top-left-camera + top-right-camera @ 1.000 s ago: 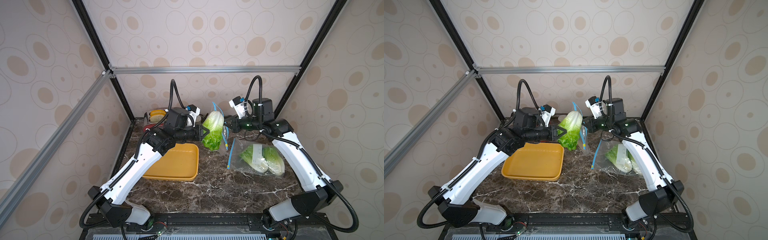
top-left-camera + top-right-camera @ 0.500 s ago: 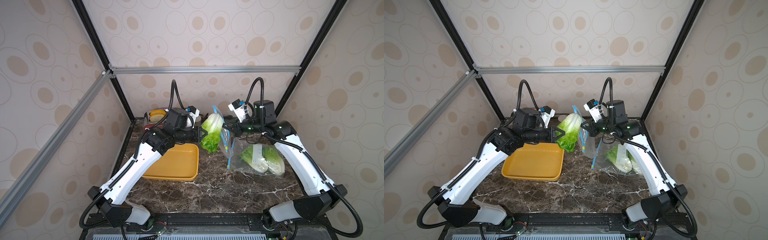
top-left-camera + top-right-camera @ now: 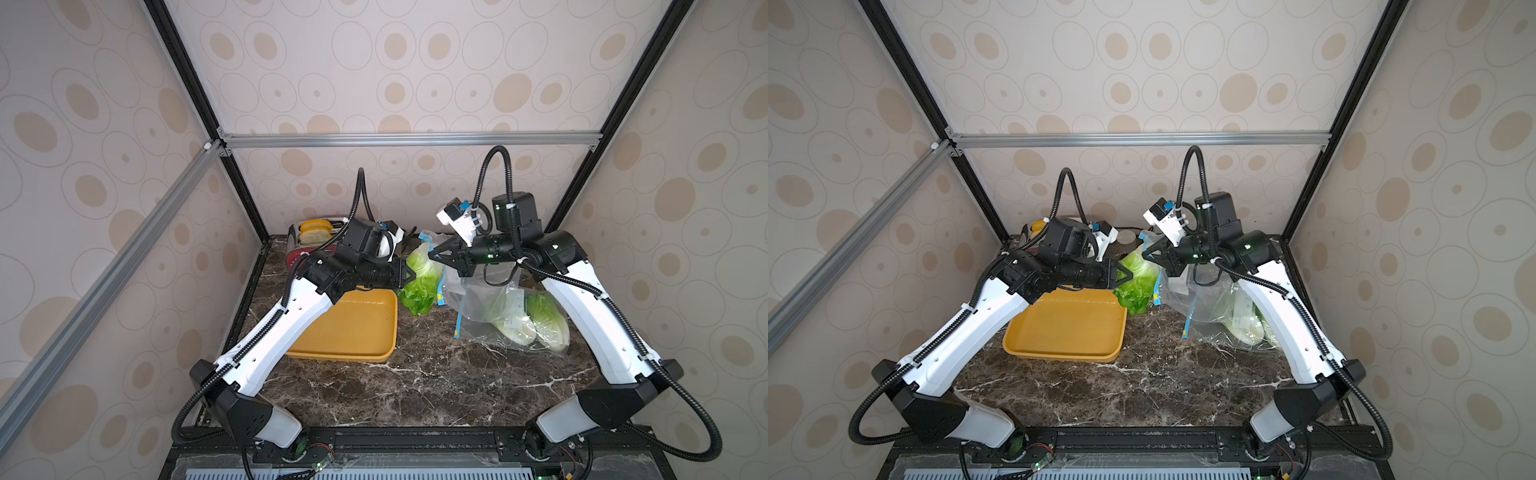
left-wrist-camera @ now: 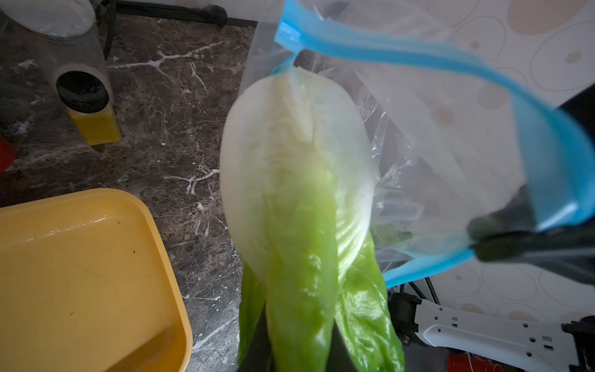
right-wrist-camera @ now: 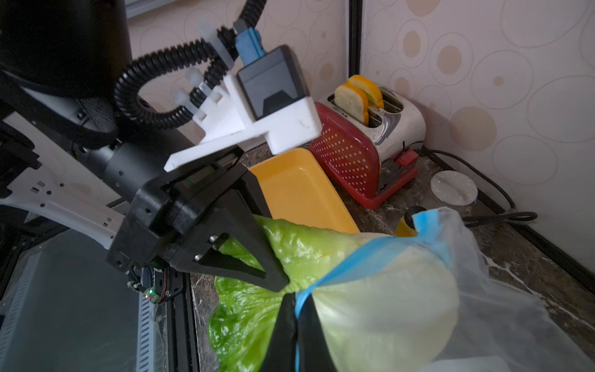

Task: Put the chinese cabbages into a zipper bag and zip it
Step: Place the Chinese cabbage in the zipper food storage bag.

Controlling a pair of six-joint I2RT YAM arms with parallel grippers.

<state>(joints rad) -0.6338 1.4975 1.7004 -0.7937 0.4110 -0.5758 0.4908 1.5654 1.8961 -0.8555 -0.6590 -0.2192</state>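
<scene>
1. The left gripper (image 3: 409, 276) clamps the third cabbage (image 3: 422, 282) by its green leaves, with the white base leading toward 1 o'clock.
2. The right gripper (image 3: 433, 254), pinched shut on the zipper bag (image 3: 478, 299), lifts its blue rim around that base.
3. Two cabbages (image 3: 540, 322) lie inside another bag, at 4 o'clock.

Top views high over table (image 3: 415, 386) front edge, looking down rearward; wrist views close, sharing cabbage (image 4: 296, 180), zipper bag (image 4: 450, 154).

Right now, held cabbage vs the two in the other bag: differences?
The held cabbage hangs from the left gripper; bagged cabbages lie on the table. Only the held cabbage's base is inside the zipper bag; the bagged cabbages are fully inside another. Both: green tops, white bases.
</scene>
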